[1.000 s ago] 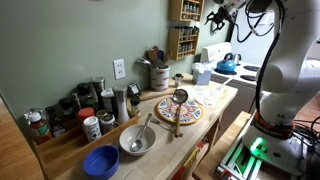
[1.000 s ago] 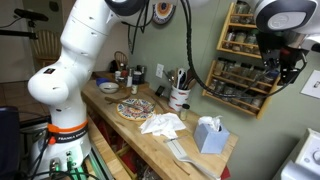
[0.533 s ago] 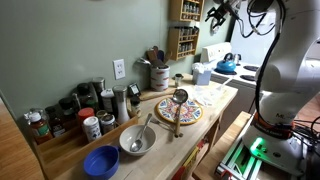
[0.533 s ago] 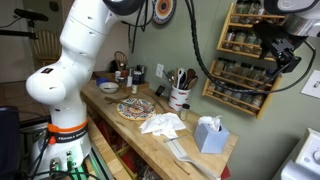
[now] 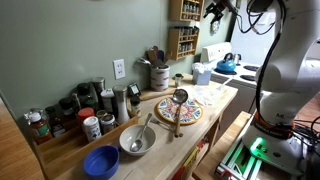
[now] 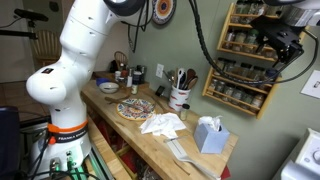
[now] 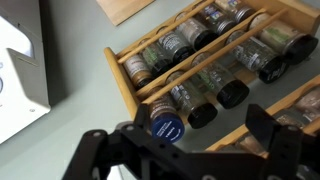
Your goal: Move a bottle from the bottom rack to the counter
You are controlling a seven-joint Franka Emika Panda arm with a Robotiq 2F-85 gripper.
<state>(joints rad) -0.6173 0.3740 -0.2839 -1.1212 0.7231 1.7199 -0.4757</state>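
The brown wooden spice rack point(image 5: 184, 30) point(image 6: 243, 55) hangs on the green wall above the counter point(image 5: 226, 95) point(image 6: 196, 160). Its bottom rack point(image 6: 234, 96) holds a row of small dark bottles. The wrist view stands upside down, so that bottom row point(image 7: 172, 46) runs across the top. My gripper point(image 7: 200, 128) is open and empty, hovering in front of the rack's upper tiers point(image 6: 280, 42) point(image 5: 214, 11). A blue-capped jar point(image 7: 167, 125) of the middle row shows just ahead of the left finger. Nothing is touched.
On the counter are a patterned plate point(image 5: 181, 110), a white bowl point(image 5: 137, 140), a blue bowl point(image 5: 100, 161), a utensil crock point(image 5: 158, 75), a tissue box point(image 6: 208, 133) and a white cloth point(image 6: 162, 123). A blue kettle point(image 5: 226, 66) sits on the stove. A white wall plate point(image 7: 20, 70) is beside the rack.
The gripper has risen a little along the front of the rack and stayed open. Nothing else has moved.
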